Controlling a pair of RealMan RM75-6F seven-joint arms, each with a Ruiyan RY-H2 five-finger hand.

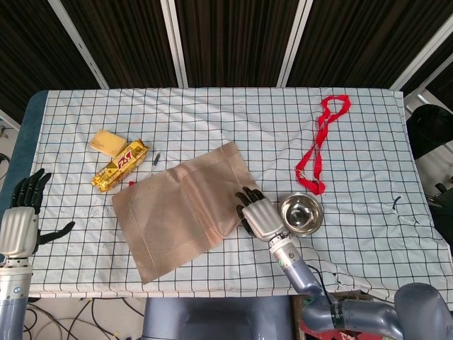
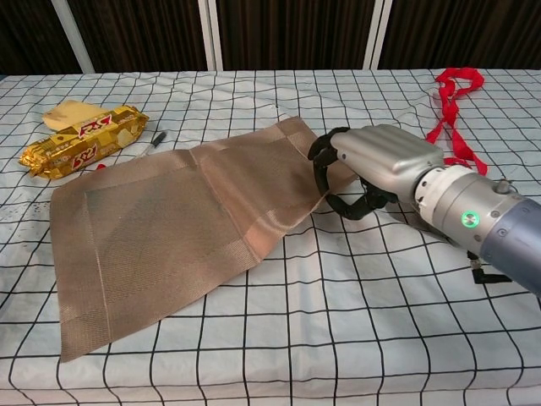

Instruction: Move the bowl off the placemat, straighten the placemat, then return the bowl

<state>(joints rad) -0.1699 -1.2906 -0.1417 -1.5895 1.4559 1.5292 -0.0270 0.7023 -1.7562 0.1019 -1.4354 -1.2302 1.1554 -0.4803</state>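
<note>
Right fingers: black fingertips (image 2: 321,161) curled down onto the placemat's right edge, pinching it and holding it a little off the cloth.
Right hand (image 1: 260,219): palm down, just right of the placemat, between it and the bowl.
Placemat (image 1: 185,207): tan woven sheet, lying skewed, one crease running through it.
Bowl (image 1: 301,214): metal, off the placemat, just beside its right corner, upright.
Left hand (image 1: 20,227): well left of the placemat at the table edge, fingers spread, holding nothing.
Snack packet (image 1: 119,165): gold, near the placemat's upper-left corner.
Yellow sponge (image 1: 107,142): beyond the packet.
Red ribbon (image 1: 320,145): well right of the placemat.
</note>
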